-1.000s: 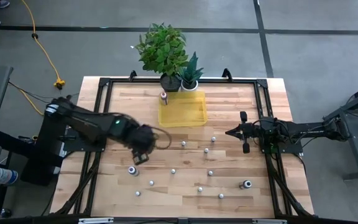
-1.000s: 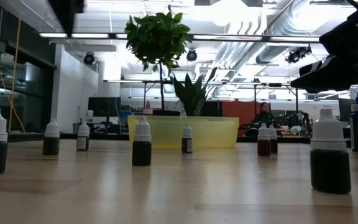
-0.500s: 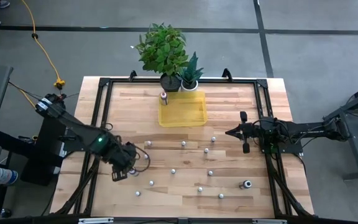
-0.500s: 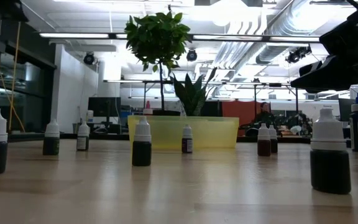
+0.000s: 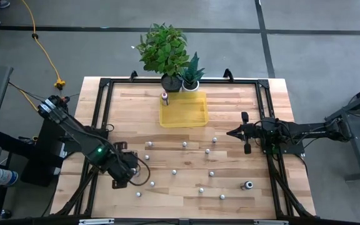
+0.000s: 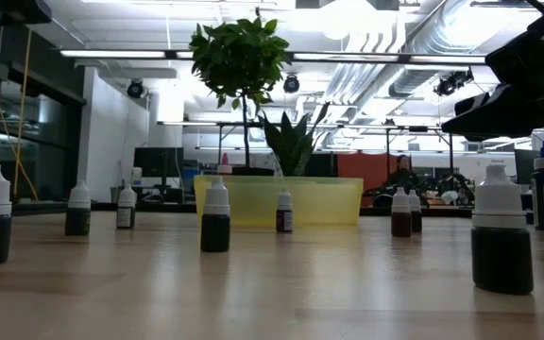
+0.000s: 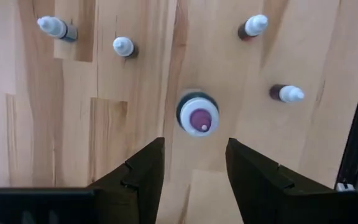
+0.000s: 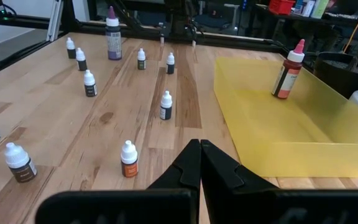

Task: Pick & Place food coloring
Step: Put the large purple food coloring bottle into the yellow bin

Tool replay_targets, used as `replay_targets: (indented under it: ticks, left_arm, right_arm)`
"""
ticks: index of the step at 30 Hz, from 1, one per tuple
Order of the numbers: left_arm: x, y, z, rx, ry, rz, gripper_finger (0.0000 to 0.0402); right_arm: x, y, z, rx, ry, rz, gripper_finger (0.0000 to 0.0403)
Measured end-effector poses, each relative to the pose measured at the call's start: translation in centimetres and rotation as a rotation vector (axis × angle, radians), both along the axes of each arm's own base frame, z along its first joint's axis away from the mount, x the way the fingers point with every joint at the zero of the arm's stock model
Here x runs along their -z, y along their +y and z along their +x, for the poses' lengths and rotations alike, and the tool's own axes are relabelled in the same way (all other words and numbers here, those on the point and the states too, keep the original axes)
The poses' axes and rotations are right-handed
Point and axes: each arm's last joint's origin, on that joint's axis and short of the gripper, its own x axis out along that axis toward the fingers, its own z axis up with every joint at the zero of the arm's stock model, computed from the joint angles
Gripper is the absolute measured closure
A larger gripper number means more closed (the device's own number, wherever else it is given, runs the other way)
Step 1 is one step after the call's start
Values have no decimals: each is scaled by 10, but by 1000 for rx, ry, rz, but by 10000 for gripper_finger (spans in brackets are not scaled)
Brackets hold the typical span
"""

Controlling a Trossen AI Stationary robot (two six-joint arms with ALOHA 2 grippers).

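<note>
Since a sec earlier the left arm had swung back from mid-table toward the lower left of the high view, and its left gripper (image 5: 130, 172) hung w/ fingers spread apart, holding nothing, right over a larger bottle (image 7: 197, 116) w/ a purple top. In the left wrist view that bottle sat just ahead of the gap btwn the two dark fingers (image 7: 143, 175), not touching either. Four small white-capped bottles (image 7: 122, 46) stood around it on the wooden table (image 5: 274, 100).

The right gripper (image 5: 231, 132) waited at the right-centre of the high view, jaws pressed fully together, empty, above the table.

Rest of the food coloring was scattered over the lower half of the table in the high view, e.g. one small bottle (image 5: 184, 144) near centre and a bigger dark one (image 5: 248, 185) at lower right. One red-brown bottle (image 8: 288, 70) stood inside the yellow tray (image 5: 195, 120), at its upper left corner in the high view. Two potted plants (image 5: 165, 53) stood just beyond the tray at the table's top edge.
</note>
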Motion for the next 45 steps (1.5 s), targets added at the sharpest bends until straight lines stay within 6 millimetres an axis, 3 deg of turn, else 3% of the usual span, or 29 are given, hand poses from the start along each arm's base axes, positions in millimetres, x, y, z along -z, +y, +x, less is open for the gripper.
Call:
replay_targets:
  ticks: [4, 10, 17, 31, 40, 45]
  left_arm:
    - [-1, -4, 4, 8, -34, -45, 226]
    - [-1, -5, 6, 1, -47, -60, 168]
    - [19, -11, 19, -6, 34, -23, 128]
    - [45, -12, 33, -33, 141, 64, 126]
    - [47, -13, 33, -35, 149, 63, 127]
    - [46, -13, 33, -37, 148, 61, 157]
  right_arm:
    - [0, 0, 0, 0, 0, 0, 402]
    - [0, 0, 0, 0, 0, 0, 402]
    - [0, 0, 0, 0, 0, 0, 402]
    - [0, 0, 0, 0, 0, 0, 402]
    - [0, 0, 0, 0, 0, 0, 402]
    - [0, 0, 0, 0, 0, 0, 402]
